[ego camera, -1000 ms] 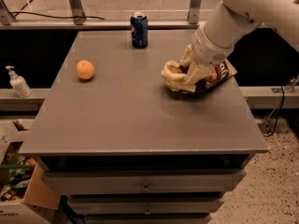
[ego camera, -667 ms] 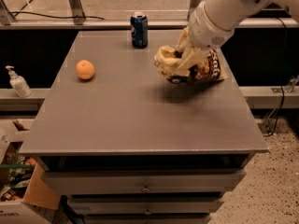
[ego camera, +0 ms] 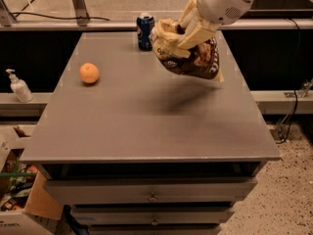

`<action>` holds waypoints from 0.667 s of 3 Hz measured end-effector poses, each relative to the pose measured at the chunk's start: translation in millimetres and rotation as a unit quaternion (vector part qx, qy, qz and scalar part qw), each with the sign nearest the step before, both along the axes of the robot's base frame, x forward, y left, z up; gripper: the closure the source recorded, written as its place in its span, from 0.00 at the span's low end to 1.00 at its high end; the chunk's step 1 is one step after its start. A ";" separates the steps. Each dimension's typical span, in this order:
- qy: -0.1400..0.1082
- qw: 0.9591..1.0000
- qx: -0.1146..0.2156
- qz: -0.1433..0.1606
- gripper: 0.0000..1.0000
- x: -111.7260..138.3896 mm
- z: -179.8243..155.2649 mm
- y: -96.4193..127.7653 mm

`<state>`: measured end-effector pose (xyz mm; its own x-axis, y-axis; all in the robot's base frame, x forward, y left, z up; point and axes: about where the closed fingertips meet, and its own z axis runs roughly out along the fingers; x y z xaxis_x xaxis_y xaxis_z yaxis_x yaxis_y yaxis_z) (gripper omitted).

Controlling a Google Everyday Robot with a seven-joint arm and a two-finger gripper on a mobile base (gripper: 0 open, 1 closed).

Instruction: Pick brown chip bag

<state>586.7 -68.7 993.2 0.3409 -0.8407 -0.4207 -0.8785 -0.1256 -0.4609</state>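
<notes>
The brown chip bag (ego camera: 191,58), dark brown and cream-yellow, hangs in the air above the back right part of the grey table (ego camera: 146,126), with its shadow on the tabletop below. My gripper (ego camera: 188,32) comes down from the white arm at the top right and is shut on the bag's crumpled cream top. The bag is clear of the table and tilts down to the right.
An orange (ego camera: 89,73) lies at the left of the table. A blue can (ego camera: 145,31) stands at the back edge, just left of the bag. A white pump bottle (ego camera: 18,86) stands on a ledge to the left. Drawers sit below the tabletop.
The gripper has lifted the bag off the table and carried it up and to the left, toward the can. The orange and can have not moved.
</notes>
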 end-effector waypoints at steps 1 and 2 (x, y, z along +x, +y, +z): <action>-0.009 1.000 0.026 0.009 1.00 -7.9 27.2 5.0; -0.013 0.999 0.043 0.020 1.00 -16.6 44.7 8.3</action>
<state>570.2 -60.4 1037.9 0.3857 -0.7868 -0.4819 -0.8612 -0.1196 -0.4940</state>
